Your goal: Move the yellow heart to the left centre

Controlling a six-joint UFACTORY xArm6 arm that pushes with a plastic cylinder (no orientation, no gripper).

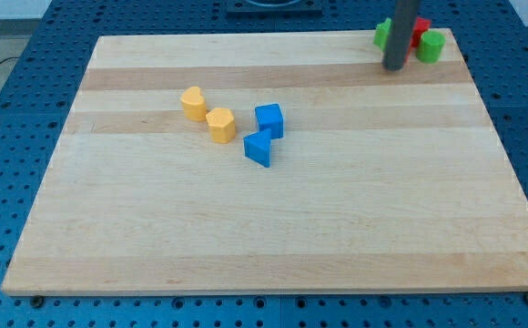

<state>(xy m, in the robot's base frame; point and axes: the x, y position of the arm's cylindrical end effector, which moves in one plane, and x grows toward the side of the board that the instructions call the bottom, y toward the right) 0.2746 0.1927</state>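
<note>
The yellow heart [192, 103] sits on the wooden board [273, 228] left of the middle, toward the view's top. A second yellow block [221, 124] touches it at its lower right. A blue cube [269, 119] and a blue triangular block [258, 148] stand just right of them. My tip [395, 66] is at the view's top right, far from the yellow heart, beside a cluster of green and red blocks.
At the top right corner a green block [431, 46], a red block [420, 30] and another green block [382, 35] stand close together, partly hidden by the rod. A blue perforated table [9, 118] surrounds the board.
</note>
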